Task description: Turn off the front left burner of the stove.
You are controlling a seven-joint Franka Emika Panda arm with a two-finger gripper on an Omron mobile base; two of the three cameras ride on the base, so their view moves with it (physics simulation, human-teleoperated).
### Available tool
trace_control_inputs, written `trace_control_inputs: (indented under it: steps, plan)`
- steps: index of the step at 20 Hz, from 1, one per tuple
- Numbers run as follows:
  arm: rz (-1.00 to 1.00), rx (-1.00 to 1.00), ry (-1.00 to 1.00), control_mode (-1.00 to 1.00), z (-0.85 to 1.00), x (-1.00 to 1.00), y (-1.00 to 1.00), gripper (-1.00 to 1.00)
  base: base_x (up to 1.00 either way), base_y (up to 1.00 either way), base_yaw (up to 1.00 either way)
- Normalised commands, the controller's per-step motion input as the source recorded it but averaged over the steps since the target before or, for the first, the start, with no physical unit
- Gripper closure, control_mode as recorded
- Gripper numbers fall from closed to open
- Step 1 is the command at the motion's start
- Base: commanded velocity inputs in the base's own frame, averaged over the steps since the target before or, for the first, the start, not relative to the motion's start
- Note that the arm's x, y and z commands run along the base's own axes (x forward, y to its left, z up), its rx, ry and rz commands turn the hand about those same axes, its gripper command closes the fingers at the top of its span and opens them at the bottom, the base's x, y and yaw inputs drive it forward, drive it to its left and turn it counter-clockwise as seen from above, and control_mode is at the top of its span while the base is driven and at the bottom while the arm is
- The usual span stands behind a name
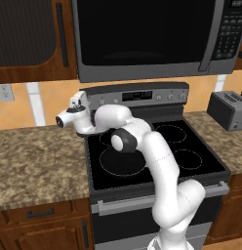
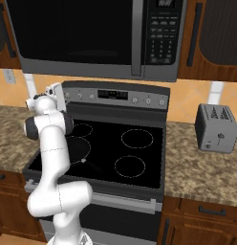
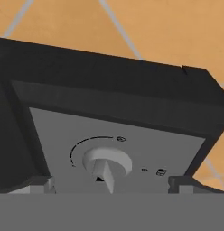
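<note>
Granite surface (image 1: 40,156) flanking stove (image 1: 191,177), front left burner (image 1: 124,161) nearest. Gripper (image 2: 59,93) up at panel's left end. Knob (image 3: 107,163) dead ahead between spread fingertips (image 3: 41,184), handle pointing down.

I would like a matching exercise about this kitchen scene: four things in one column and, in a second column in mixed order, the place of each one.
Things:
1. microwave
2. toaster
3. front left burner
4. knob

Places:
A. on the counter to the right of the stove
B. on the grey control panel, between the fingertips in the hand view
C. above the stove
D. on the black glass, partly behind the arm

Pairs: 1-C, 2-A, 3-D, 4-B
</note>
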Motion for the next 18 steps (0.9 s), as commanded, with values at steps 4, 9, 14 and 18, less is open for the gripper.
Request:
trace_control_inputs:
  steps: [4,9,14,18]
  plan:
    - [0.04,0.00,0.00,-1.00,0.00,0.01,0.10,-1.00,0.00,0.00,0.00]
    - [0.07,0.00,0.03,-1.00,-0.06,0.02,-0.03,-1.00,0.00,0.00,0.00]
    - [0.06,0.00,0.02,-1.00,-0.15,0.05,-0.12,-1.00,0.00,0.00,0.00]
    - [0.06,0.00,0.02,-1.00,-0.06,0.16,-0.05,-1.00,0.00,0.00,0.00]
